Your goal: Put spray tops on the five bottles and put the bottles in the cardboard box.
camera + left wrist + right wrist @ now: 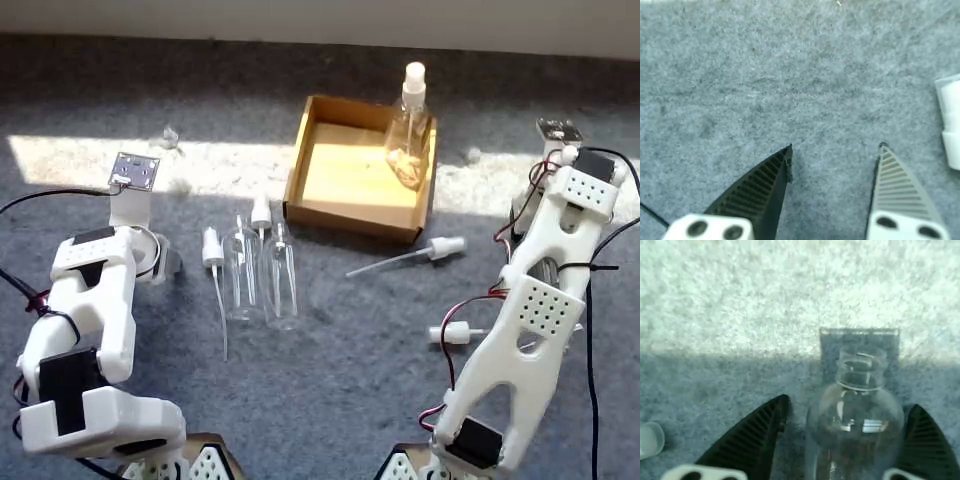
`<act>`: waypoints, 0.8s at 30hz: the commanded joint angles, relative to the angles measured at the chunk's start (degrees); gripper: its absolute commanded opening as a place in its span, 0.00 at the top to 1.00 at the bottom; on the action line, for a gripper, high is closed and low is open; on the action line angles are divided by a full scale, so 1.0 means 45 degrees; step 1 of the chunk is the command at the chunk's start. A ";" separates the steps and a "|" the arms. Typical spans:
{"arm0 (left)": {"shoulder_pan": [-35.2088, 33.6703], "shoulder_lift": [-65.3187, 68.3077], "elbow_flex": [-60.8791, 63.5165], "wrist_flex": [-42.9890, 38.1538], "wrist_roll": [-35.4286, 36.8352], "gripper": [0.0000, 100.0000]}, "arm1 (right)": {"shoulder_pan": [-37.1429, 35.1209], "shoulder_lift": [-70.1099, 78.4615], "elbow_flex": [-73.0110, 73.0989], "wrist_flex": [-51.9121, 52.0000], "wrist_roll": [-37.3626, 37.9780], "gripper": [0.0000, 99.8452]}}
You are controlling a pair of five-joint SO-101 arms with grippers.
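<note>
Open right fingers flanked a clear, topless bottle.
The box held one sprayer-topped bottle; left fingers spread open over bench.

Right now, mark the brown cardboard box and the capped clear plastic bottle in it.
brown cardboard box (355, 222), high view, front wall.
capped clear plastic bottle (410, 150), high view, body.

- We register a bright sunlit band across the grey carpet and the cardboard box in the high view.
- The nearer carpet lies in shade.
- Glare spots mark the uncapped bottle.
</note>
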 commanded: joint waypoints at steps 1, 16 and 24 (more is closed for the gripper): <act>0.0244 -0.0088 0.0107 -0.0020 -0.0117 0.75 | -0.0088 -0.0225 -0.0596 -0.0127 0.0117 0.68; 0.0576 -0.0088 0.0107 -0.0020 -0.0137 0.75 | -0.0381 -0.0381 -0.6886 0.1397 0.0098 1.00; 0.3311 -0.2061 -0.1905 0.3458 -0.0020 0.75 | -0.0205 -0.6496 -0.2628 0.1905 -0.1700 1.00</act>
